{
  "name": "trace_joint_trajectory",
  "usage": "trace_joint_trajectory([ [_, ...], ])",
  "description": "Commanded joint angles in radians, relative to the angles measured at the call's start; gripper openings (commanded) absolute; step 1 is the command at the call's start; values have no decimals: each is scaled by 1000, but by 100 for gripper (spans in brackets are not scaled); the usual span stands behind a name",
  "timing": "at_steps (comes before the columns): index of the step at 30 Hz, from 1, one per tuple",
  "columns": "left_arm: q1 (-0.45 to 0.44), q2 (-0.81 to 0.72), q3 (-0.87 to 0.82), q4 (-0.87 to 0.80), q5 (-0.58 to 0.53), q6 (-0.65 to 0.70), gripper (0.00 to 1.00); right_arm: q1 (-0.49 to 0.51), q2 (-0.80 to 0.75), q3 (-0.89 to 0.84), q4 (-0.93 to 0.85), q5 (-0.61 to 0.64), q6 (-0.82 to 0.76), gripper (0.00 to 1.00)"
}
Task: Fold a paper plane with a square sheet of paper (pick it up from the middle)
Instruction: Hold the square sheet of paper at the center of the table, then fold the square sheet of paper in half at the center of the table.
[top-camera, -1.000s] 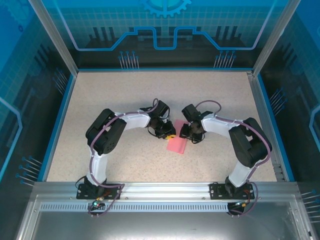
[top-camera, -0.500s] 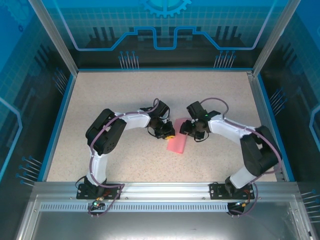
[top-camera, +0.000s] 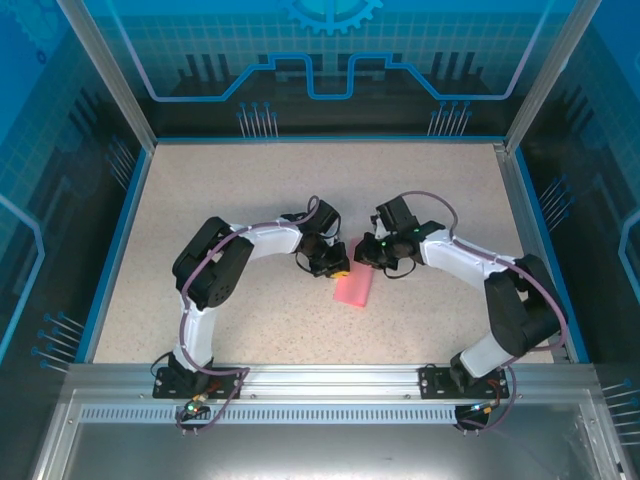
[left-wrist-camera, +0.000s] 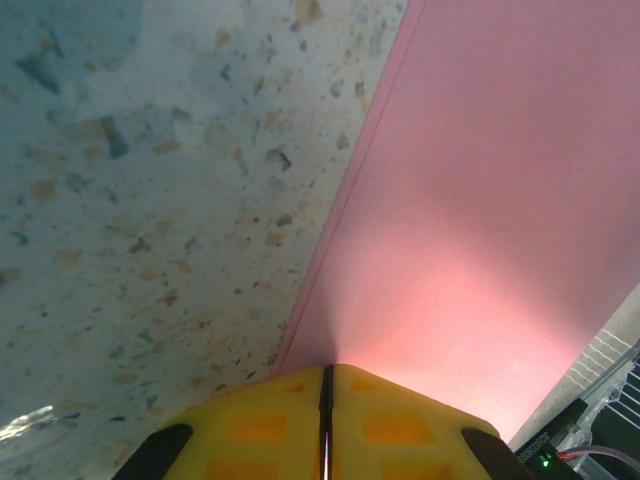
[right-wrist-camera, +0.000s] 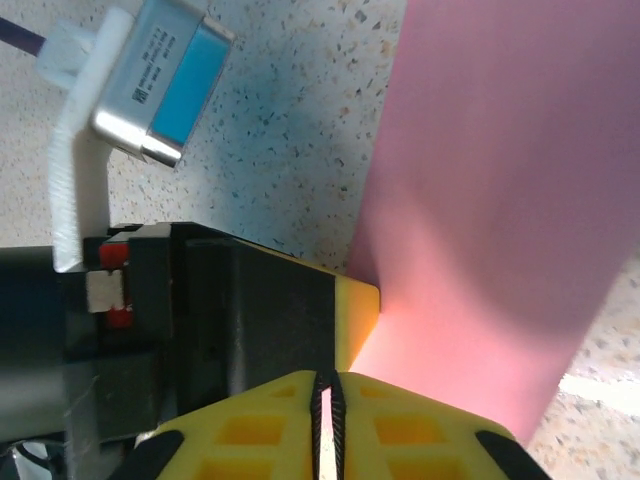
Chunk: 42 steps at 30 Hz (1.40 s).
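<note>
The left gripper (left-wrist-camera: 327, 392) is clenched on the left edge of the folded pink-red paper sheet (top-camera: 354, 289), its yellow fingertips (left-wrist-camera: 260, 430) pressed together. The right gripper (right-wrist-camera: 325, 398) is closed at the sheet's far end; a grasp cannot be told. The sheet is partly raised off the speckled beige table (top-camera: 250, 180), near its middle.

Speckled beige table (top-camera: 250, 200) — blue-edged. Folded pink paper (top-camera: 354, 289) partly raised off it near centre — narrow strip, slanted.
</note>
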<state>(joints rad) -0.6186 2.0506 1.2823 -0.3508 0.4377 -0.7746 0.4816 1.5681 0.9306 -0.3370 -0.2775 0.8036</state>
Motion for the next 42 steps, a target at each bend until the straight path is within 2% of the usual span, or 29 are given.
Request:
trace_joint_trajectory([
  [1,-6,67,-18,-130,-102,13,10,-12,43,-19,49,-69,-14,9],
  [12,-6,79,-23,-143,-120,-6,10,-18,148,-66,69,-28,-46,1],
  [22,-6,99,-33,-194,-165,-34,8,-61,168,-152,130,-13,-118,4],
  [31,-6,112,-60,-203,-183,-48,7,-139,101,-239,148,-39,-186,6],
  [36,-6,115,-72,-202,-188,-48,7,-195,51,-278,102,-35,-187,6],
  [42,-7,119,-71,-194,-182,-43,6,-209,-29,-258,34,2,-178,6],
])
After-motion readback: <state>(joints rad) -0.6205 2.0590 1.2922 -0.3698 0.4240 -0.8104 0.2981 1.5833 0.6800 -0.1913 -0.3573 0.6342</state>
